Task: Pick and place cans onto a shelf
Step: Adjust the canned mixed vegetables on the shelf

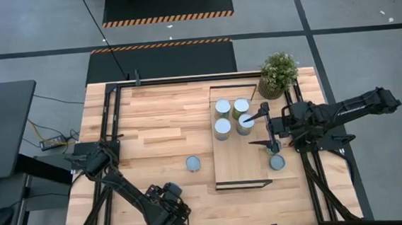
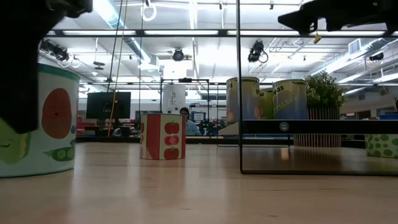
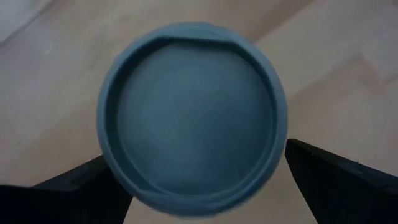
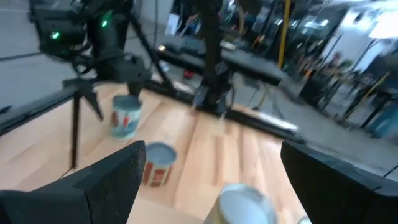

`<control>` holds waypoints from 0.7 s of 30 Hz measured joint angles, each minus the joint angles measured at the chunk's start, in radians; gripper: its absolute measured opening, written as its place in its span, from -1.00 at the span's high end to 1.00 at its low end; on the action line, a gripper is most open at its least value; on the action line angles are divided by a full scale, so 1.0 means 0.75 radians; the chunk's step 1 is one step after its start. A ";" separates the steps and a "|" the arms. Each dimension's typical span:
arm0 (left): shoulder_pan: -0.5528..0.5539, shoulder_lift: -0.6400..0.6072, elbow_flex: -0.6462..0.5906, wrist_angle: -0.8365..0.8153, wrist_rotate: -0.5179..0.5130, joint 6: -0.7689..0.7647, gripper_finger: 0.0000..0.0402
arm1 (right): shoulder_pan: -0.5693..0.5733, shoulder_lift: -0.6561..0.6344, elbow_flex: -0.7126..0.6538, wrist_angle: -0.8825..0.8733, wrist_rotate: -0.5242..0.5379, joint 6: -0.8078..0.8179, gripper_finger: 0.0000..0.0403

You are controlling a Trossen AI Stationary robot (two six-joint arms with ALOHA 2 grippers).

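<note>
Four small cylindrical cans with pale silvery-blue round tops point(image 1: 232, 117) stand in a two-by-two cluster on the far end of the long light-wood shelf with a thin black metal frame point(image 1: 242, 170). One of them, the near-right one, lies just beside the upper finger of the right claw point(image 1: 268, 127). That claw stands wide and holds nothing, positioned over the right edge of the shelf.

Can locations off the shelf:
- One can point(image 1: 193, 163) stands on the pale plank desk point(image 1: 159, 122), left of the shelf and well apart from it.
- Two cans stand on the desk just beside the right edge of the shelf, near the right claw.
- One can point(image 3: 191, 118) sits below the left claw point(image 3: 205, 186) at the near edge of the desk; its round top fills the left wrist view.

Left claw state: wide, one finger on each side of that can, no contact visible.

A potted green plant point(image 1: 278, 73) stands at the far right corner of the desk.
</note>
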 joint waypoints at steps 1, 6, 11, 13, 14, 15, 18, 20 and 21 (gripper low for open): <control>0.005 0.000 0.000 -0.001 -0.003 0.014 -0.96 | -0.001 -0.002 -0.008 0.027 0.010 -0.011 -0.90; 0.046 0.000 0.000 -0.001 -0.029 0.025 -0.96 | -0.001 -0.007 -0.017 0.035 0.030 -0.027 -0.90; 0.087 0.017 0.001 0.013 -0.024 0.045 -0.96 | -0.001 -0.007 -0.017 0.011 0.030 -0.021 -0.90; 0.101 0.027 0.000 0.026 0.005 0.085 -0.96 | -0.001 -0.007 -0.017 0.003 0.031 -0.021 -0.90; 0.111 0.033 0.001 0.038 0.026 0.106 -0.96 | -0.001 -0.007 -0.017 0.001 0.031 -0.022 -0.90; 0.120 0.037 0.001 0.043 0.053 0.138 -0.96 | -0.001 -0.007 -0.017 0.002 0.031 -0.025 -0.90; 0.156 0.035 0.001 0.067 0.121 0.208 -0.96 | -0.001 -0.019 -0.017 0.000 0.041 -0.035 -0.90; 0.173 0.035 0.001 0.066 0.146 0.240 -0.96 | -0.001 -0.034 -0.016 -0.001 0.058 -0.035 -0.90; 0.180 0.034 0.001 0.066 0.152 0.261 -0.96 | -0.001 -0.041 -0.016 -0.017 0.060 -0.035 -0.90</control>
